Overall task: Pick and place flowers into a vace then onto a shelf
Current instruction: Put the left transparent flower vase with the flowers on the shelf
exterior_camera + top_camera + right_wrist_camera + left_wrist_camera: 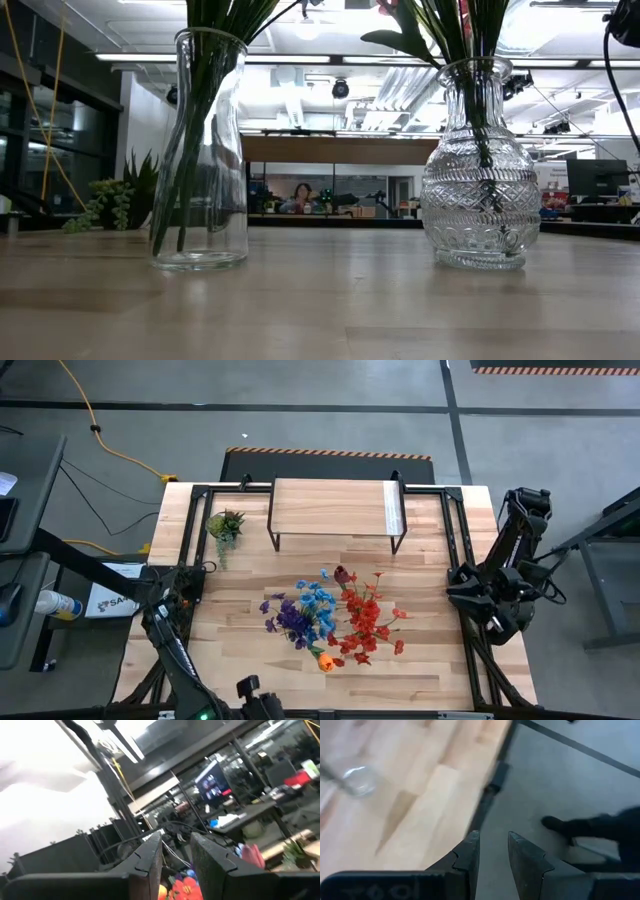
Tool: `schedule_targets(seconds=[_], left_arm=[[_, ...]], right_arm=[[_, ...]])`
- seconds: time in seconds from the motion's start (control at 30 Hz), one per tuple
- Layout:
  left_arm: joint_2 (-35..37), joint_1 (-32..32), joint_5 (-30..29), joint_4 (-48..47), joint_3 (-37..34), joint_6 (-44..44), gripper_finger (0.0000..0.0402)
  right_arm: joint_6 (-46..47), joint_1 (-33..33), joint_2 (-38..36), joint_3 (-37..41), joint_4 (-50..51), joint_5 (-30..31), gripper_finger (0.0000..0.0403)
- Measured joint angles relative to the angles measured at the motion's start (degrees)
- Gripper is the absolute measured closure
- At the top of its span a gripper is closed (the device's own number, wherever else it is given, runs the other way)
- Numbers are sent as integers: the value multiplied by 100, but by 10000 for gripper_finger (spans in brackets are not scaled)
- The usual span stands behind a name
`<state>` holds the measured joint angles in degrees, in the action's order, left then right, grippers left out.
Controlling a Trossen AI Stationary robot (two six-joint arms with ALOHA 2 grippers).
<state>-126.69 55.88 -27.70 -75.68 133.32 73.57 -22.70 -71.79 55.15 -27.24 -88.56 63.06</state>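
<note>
Floor: grey concrete around the light-wood plank tabletop (250, 660); yellow cable (100, 440) runs across it beyond the table's far left corner.
Front edge: left gripper (494, 847) hangs over the table's front border, half above wood, half above floor; fingers a narrow gap apart, nothing between them.
Far left corner: small spiky green potted plant (225, 526), apart from everything else.
Far edge, centre: low rectangular light-wood shelf on thin black legs (330, 507), pale strip near its right end; top bare.
Centre: tall plain clear glass vase (200, 150) and round cut-pattern clear glass vase (480, 165), seen in the low view, both holding green stems.
Flowers: blue, purple, orange, red and maroon long-stemmed artificial flowers (330, 618) cluster mid-table, in front of the shelf, not on it.
Right edge: right gripper (176, 852) sits above the table's right side, pointing out into the room; fingers slightly parted, empty.
Open room: bare wood along both sides of the flowers and between flowers and shelf.
</note>
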Motion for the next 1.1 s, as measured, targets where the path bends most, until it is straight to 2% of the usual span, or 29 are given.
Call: schedule_targets(seconds=[0.17, 0.33, 0.47, 0.7, 1.0, 1.1], left_arm=[[-9, 42, -129, -703, -114, 1066, 268], [-46, 116, -515, -643, -658, 1898, 268], [-45, 135, -603, -420, -1240, 2518, 268], [-45, 239, -1648, 30, -2051, 3178, 268], [-33, 190, -2666, 89, -2933, 3945, 268], [-33, 119, -2726, 153, -3155, 4064, 268]], right_arm=[[-278, -71, -137, 0, 3, -423, 309], [-569, -336, -291, 0, 3, -511, 309], [-808, -482, -387, 0, 3, -561, 308], [-948, -487, -520, 0, 1, -1104, 309], [-935, -487, -500, 0, 4, -1120, 308], [-932, -487, -500, 0, 19, -1120, 309]])
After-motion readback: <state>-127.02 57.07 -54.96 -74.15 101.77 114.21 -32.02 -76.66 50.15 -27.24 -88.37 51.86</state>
